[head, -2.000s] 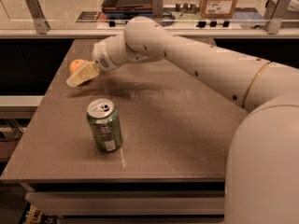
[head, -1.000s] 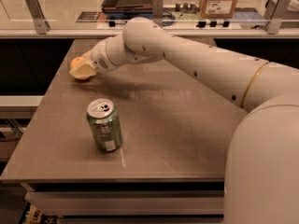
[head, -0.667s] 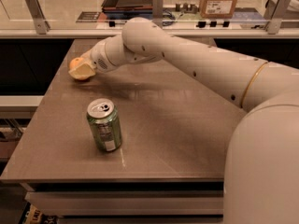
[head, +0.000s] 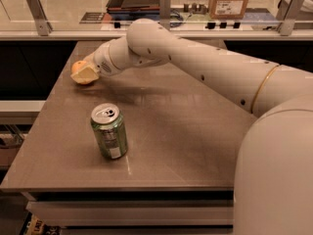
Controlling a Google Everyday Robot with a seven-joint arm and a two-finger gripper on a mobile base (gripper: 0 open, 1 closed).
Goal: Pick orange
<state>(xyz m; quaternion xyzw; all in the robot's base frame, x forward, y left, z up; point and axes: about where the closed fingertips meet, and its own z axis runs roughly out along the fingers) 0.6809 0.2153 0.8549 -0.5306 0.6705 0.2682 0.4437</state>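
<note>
Near the far left edge of the brown rectangular tabletop [head: 195, 146], small round orange fruit [head: 77, 66] touching the pale gripper [head: 84, 75], hold cannot be told, green drink can [head: 109, 131] well apart, open surface rightward, positions nearly unchanged from before.

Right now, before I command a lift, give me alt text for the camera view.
The robot's white arm reaches across a grey-brown tabletop to its far left edge, where the end effector is at a small round orange fruit, partly covering it. A green metal drink can stands upright nearer the camera, apart from both.
</note>
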